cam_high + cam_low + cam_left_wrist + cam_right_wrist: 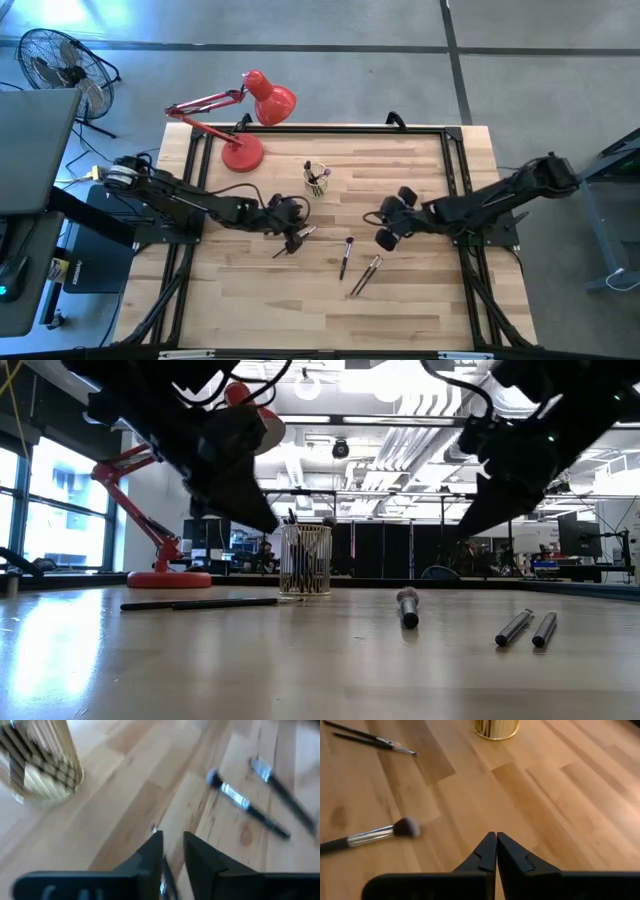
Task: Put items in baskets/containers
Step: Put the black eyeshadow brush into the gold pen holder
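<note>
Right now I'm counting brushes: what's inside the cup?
A few brushes stand upright in the cup, tips above the rim. Their lower ends blur behind the ribbed wall in the low view, so an exact count is not possible.

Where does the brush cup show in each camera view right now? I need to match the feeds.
High view: cup at table centre-rear, right of the red lamp.
Low view: cup left of centre, lamp farther left.
Left wrist view: cup in the upper-left corner.
Right wrist view: cup base at the top edge.
Shared landmark: the single fluffy-tipped brush.

cup behind loose brushes, lamp seemingly behind-left
</note>
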